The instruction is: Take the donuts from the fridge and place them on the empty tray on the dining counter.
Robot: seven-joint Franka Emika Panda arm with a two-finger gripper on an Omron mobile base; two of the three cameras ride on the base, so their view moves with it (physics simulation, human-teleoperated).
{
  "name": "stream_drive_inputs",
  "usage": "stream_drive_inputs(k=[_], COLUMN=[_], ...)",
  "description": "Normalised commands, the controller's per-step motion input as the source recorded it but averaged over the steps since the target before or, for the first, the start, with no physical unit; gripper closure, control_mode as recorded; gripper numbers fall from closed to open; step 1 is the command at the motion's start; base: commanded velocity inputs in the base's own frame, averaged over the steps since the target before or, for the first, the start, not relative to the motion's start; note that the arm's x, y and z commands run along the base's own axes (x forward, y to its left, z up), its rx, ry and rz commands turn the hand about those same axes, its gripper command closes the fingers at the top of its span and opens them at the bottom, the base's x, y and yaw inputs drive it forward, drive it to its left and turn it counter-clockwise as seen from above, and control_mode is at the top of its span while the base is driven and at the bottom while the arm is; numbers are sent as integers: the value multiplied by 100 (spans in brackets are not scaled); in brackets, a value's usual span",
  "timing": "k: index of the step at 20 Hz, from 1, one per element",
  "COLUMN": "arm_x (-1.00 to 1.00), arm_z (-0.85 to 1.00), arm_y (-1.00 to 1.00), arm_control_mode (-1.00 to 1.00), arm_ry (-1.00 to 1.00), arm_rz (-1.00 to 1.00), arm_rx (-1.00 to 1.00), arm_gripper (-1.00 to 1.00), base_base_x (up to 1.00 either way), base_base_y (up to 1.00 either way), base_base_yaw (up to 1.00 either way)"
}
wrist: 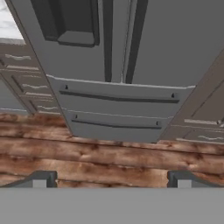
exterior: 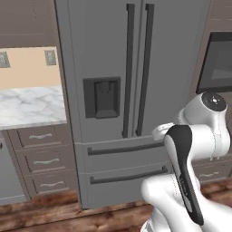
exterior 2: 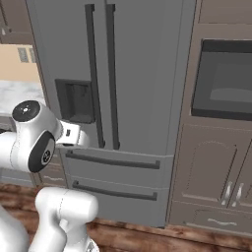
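Base views: behind the arm, left and right, facing the closed fridge (exterior: pixel 131 90) (exterior 2: pixel 113 88) at close range (both share its doors). Hand view: low, tilted toward its drawers (wrist: pixel 118 109) and wooden floor (wrist: pixel 109 159).

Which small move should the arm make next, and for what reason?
Probably reach toward a fridge door handle: both doors of the fridge are shut, and the end effector is open, holding nothing, short of them.

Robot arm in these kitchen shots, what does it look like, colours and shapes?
The arm is glossy white, built of rounded, bulbous segments. A long black strip runs down one link, and a round dark cap tops a joint. The gripper ends in two small, dark grey, blocky finger tips. No cables are visible.
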Motion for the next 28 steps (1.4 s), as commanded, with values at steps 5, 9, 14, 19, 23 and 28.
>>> stream_drive_inputs(k=[5,9,14,19,23,28], arm_x=[53,74,45,28,27,32], arm_z=[1,22,47,32,33,26], arm_y=[-7,-7,4,7,31,40], arm_control_mode=[-100,-100,-100,-100,-100,-100], arm_ry=[-3,-12,-27,-17,-16,-4], arm_rz=[-1,-4,-2,-1,0,0], arm_rx=[0,0,0,0,0,1], arm_gripper=[-100,-100,-100,-100,-100,-100], base_base_x=[0,0,0,0,0,0], base_base_y=[0,0,0,0,0,0], base_base_yaw=[0,0,0,0,0,0])
